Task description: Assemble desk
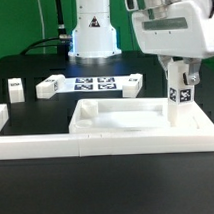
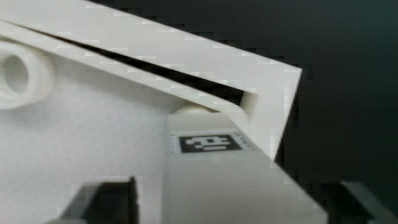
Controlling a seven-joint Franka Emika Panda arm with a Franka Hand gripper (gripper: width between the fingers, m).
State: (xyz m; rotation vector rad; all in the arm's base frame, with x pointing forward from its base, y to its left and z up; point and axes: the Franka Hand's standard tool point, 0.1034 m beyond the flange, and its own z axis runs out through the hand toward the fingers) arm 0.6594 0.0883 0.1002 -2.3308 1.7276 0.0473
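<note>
The white desk top (image 1: 136, 137), a shallow rimmed tray, lies at the front middle of the black table. One white leg (image 1: 178, 101) with a black-and-white tag stands upright in the tray's corner at the exterior view's right. My gripper (image 1: 177, 75) hangs straight over that leg, its fingers straddling the upper end. In the wrist view the leg (image 2: 222, 185) sits between the two dark fingers (image 2: 107, 200), with a gap showing on each side, so the jaws are open. The tray's rim (image 2: 196, 62) and a round socket (image 2: 15, 80) show beyond it.
Three loose legs lie at the back: two (image 1: 14, 90) (image 1: 46, 87) at the exterior view's left and one (image 1: 129, 86) near the middle. The marker board (image 1: 94, 83) lies between them. A low white border rail (image 1: 36, 147) runs along the front left. The robot's base (image 1: 92, 30) stands behind.
</note>
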